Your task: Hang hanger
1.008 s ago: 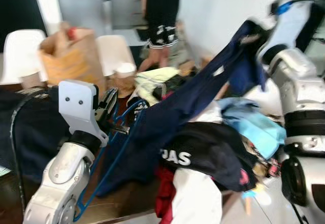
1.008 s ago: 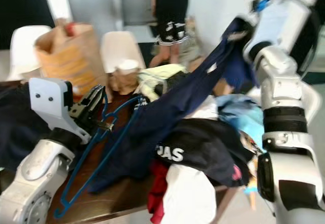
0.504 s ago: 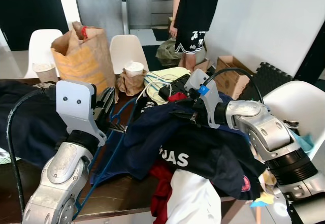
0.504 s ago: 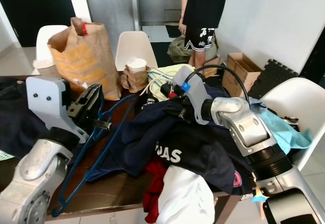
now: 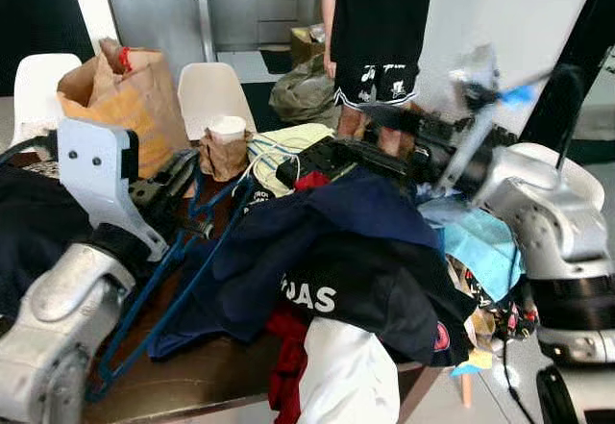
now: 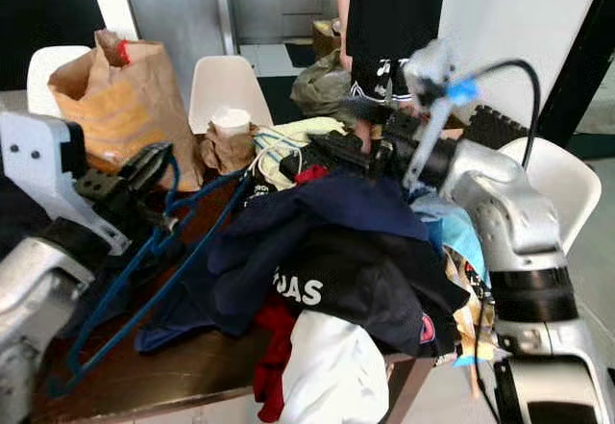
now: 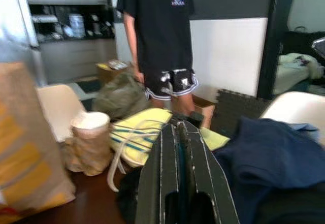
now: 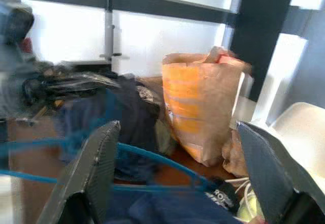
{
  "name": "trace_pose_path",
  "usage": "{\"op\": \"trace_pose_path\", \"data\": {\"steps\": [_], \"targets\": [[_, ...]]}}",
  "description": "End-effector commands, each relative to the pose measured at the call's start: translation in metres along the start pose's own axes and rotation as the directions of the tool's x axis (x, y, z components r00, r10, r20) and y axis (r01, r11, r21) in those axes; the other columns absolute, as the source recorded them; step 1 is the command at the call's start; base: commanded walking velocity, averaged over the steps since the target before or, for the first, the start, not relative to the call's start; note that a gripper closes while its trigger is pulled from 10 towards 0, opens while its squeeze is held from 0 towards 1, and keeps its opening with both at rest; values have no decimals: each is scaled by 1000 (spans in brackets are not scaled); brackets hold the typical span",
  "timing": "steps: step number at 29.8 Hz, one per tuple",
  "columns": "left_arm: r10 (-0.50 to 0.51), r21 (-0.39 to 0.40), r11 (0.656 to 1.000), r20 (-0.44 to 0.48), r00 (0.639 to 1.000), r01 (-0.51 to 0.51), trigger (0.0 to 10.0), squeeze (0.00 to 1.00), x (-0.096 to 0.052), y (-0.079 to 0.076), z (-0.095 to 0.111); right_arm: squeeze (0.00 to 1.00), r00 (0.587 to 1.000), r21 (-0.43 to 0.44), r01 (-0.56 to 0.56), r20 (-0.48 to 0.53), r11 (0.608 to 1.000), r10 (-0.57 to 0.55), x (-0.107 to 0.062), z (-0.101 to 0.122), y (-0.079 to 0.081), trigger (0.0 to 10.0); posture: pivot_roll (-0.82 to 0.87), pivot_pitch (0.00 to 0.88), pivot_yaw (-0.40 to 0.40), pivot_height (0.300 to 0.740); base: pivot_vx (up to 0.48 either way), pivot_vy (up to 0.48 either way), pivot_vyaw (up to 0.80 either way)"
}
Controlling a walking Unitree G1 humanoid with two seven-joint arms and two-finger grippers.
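Both arms were rounded silver shells with black joint bands, the left wrist [image 5: 94, 179] a flat white plate with two dark screw holes, the right forearm [image 6: 500, 188] trailing a black cable with blue tape.

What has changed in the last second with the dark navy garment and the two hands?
The right hand let go of the dark navy garment, which it held high one second ago; the garment now lies on the clothes pile, and the hand is open. The left hand stays shut on the blue wire hanger.
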State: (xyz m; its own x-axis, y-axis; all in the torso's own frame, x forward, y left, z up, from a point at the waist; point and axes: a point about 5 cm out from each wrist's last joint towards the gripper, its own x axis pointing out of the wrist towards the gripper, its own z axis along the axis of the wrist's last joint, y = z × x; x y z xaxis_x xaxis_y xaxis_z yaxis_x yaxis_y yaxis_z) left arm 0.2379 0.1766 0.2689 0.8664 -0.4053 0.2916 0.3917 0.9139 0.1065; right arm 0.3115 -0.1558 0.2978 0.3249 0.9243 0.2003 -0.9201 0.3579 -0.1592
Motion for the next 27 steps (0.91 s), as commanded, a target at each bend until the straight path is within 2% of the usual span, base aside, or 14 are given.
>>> {"op": "trace_pose_path", "data": {"steps": [1, 2, 3, 4, 5, 6, 7, 9, 10, 11, 15, 18, 22, 27], "targets": [[-245, 14, 969, -85, 966, 247, 10000, 0, -15, -5, 7, 0, 975, 9, -221, 4, 975, 221, 0, 4, 23, 10000, 47, 0, -51, 740, 0, 0, 0], [-245, 14, 969, -85, 966, 247, 10000, 0, -15, -5, 7, 0, 975, 9, -221, 4, 975, 221, 0, 4, 23, 10000, 47, 0, -51, 740, 0, 0, 0], [-419, 36, 902, -169, 892, 431, 10000, 0, -29, -8, 13, 0, 938, 20, -344, -34, 939, 344, 0, 1, 35, 10000, 59, 0, -51, 740, 0, 0, 0], [-419, 36, 902, -169, 892, 431, 10000, 0, -29, -8, 13, 0, 938, 20, -344, -34, 939, 344, 0, 1, 35, 10000, 59, 0, -51, 740, 0, 0, 0], [-566, 31, 807, -245, 787, 590, 10000, 0, -43, -10, 20, 0, 895, 29, -435, -98, 900, 436, 1, -4, 44, 10000, 66, 0, -50, 740, 0, 0, 0], [-566, 31, 807, -245, 787, 590, 10000, 0, -43, -10, 20, 0, 895, 29, -435, -98, 900, 436, 1, -4, 44, 10000, 66, 0, -50, 740, 0, 0, 0], [-658, 16, 724, -287, 696, 690, 10000, 0, -51, -10, 31, 0, 849, 32, -497, -187, 867, 494, 2, -10, 49, 10000, 70, 0, -51, 740, 0, 0, 0], [-658, 16, 724, -287, 696, 690, 10000, 0, -51, -10, 31, 0, 849, 32, -497, -187, 867, 494, 2, -10, 49, 10000, 70, 0, -51, 740, 0, 0, 0], [-762, 3, 603, -297, 576, 798, 10000, 0, -54, -12, 49, 0, 762, 19, -568, -365, 823, 535, 5, -24, 53, 10000, 73, 0, -52, 740, 0, 0, 0], [-795, 19, 551, -290, 532, 834, 10000, 0, -52, -16, 58, 0, 720, 12, -594, -438, 804, 539, 7, -32, 56, 10000, 71, 0, -54, 740, 0, 0, 0], [-829, 44, 491, -282, 482, 870, 10000, 0, -50, -20, 69, 0, 684, 2, -616, -494, 787, 537, 11, -40, 58, 10000, 70, 0, -55, 740, 0, 0, 0], [-855, 91, 443, -257, 450, 892, 10000, 0, -47, -20, 88, 0, 702, -27, -601, -496, 799, 511, 17, -47, 56, 10000, 71, 0, -56, 740, 0, 0, 0], [-869, 127, 427, -218, 445, 895, 10000, 0, -46, -19, 101, 0, 724, -32, -585, -471, 810, 504, 21, -46, 56, 10000, 74, 0, -53, 740, 0, 0, 0], [-859, 136, 419, -260, 440, 898, 10000, 0, -50, -16, 100, 0, 711, 37, -624, -387, 780, 587, 23, -39, 69, 10000, 70, 0, -50, 740, 0, 0, 0]]}}
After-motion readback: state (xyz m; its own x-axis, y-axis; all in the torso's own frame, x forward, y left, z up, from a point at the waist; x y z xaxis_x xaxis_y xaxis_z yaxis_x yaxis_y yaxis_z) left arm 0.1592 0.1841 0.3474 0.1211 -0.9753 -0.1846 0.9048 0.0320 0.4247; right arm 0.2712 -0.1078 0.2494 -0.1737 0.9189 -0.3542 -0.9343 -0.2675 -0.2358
